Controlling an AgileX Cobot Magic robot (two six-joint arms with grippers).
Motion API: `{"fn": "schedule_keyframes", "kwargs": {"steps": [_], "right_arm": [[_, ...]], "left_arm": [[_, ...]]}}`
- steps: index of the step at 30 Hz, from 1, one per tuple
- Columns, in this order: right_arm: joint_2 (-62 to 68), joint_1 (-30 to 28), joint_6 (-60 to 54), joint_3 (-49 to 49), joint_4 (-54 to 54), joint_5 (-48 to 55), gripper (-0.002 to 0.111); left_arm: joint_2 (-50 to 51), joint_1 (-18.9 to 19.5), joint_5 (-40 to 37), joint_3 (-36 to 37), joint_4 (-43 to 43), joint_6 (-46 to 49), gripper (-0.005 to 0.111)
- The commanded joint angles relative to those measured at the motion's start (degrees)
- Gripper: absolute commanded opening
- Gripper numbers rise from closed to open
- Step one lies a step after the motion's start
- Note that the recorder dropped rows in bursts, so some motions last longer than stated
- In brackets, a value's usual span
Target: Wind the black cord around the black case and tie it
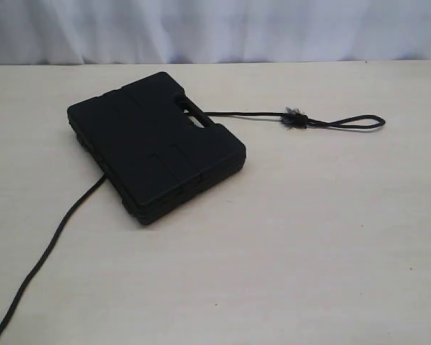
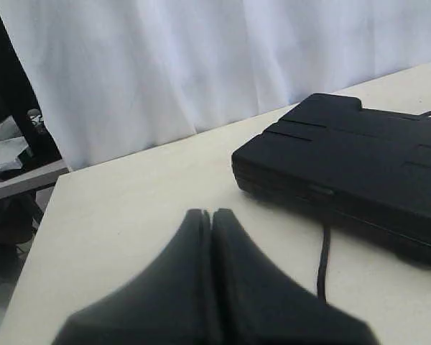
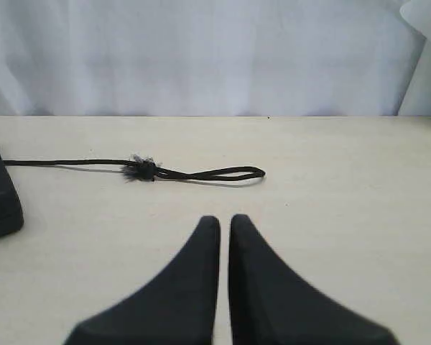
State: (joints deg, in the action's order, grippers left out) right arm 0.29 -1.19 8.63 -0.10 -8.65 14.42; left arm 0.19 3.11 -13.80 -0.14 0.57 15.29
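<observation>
Exterior view: the black case (image 1: 154, 147) lies flat on the table (image 1: 309, 251), its long axis running far-left to near-right and its handle slot (image 1: 194, 115) facing right. The black cord (image 1: 251, 115) runs rightward from there to a frayed knot (image 1: 296, 118) and a loop (image 1: 352, 123). Another stretch trails off near-left, possibly from beneath the case.

Left wrist view: the left gripper (image 2: 211, 214) is clenched on nothing, near the case.

Right wrist view: the right gripper (image 3: 224, 219) is pinched empty, near the loop.

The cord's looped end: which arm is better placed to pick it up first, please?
Right, probably: the cord's loop lies just ahead of the right gripper, while the left gripper sits beyond the case.
</observation>
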Motion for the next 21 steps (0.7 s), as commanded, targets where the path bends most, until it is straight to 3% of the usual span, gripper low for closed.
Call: {"fn": "schedule_keyframes", "kwargs": {"steps": [1,4,7,10,17,21], "right_arm": [[-0.29,-0.01,-0.27,0.1,0.06,-1.08,0.004],[-0.29,-0.01,-0.27,0.1,1.2,-6.22,0.004],[-0.29,-0.01,0.39,0.1,9.21,-12.7,0.004],[-0.29,-0.01,0.39,0.1,13.71,-20.71,0.004],[-0.29,-0.01,1.68,0.1,33.49,-31.15,0.004],[-0.29,-0.01,14.46,0.1,30.27,-44.0,0.004]], "left_arm": [[-0.19,-0.51,2.27,0.14,0.36,-0.14,0.0],[-0.19,-0.51,12.06,0.14,13.68,-5.65,0.0],[-0.19,-0.51,20.0,0.14,32.02,-16.89,0.0],[-0.19,-0.51,27.28,0.14,41.6,-23.14,0.0],[-0.19,-0.51,48.4,0.14,40.42,-24.82,0.0],[1.35,-0.51,55.45,-1.67,34.38,-34.0,0.0]]}}
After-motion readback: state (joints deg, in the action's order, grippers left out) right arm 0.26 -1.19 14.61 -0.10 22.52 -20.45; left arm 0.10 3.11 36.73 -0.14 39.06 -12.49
